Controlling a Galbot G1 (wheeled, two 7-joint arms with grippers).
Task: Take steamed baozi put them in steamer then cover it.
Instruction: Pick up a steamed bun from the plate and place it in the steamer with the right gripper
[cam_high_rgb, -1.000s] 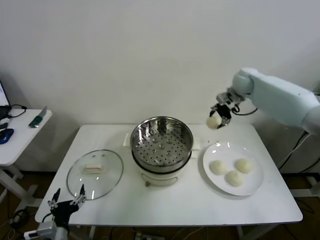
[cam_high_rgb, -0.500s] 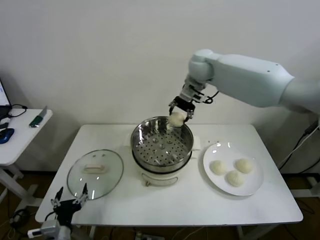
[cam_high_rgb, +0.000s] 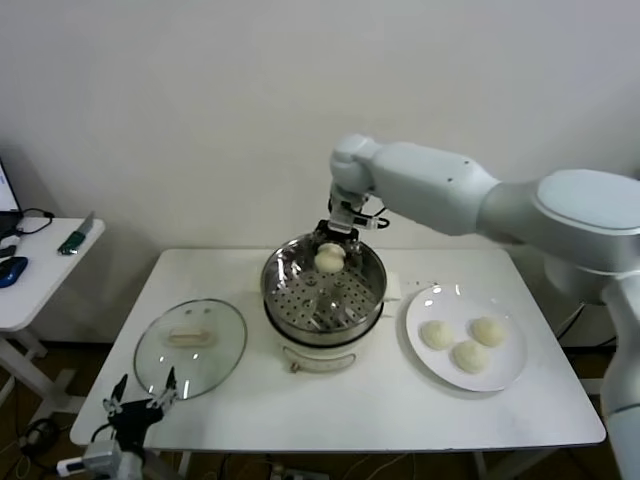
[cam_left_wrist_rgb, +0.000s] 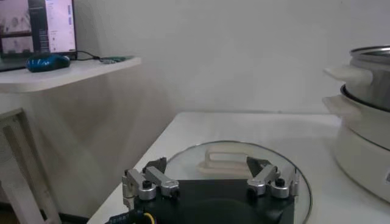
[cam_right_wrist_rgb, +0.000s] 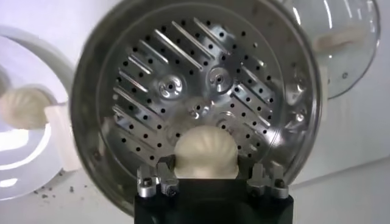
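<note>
White desk (cam_high_rgb: 380, 400): right pincer (cam_high_rgb: 331, 243) has carried bun (cam_high_rgb: 330, 257) from plate (cam_high_rgb: 505, 377) side over steamer (cam_high_rgb: 323, 290) — still pinching it, seemingly unreleased; left pincer (cam_high_rgb: 135, 403) idle, spread.

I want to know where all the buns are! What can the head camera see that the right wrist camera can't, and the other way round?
Only the head view shows all three buns on the white plate, the whole table, and the left gripper waiting open at the table's front edge.

Only the right wrist view shows the pleats on the held bun and the holes in the steamer floor up close.

Both show the right gripper holding that bun over the steamer, and the glass lid lying on the table.
</note>
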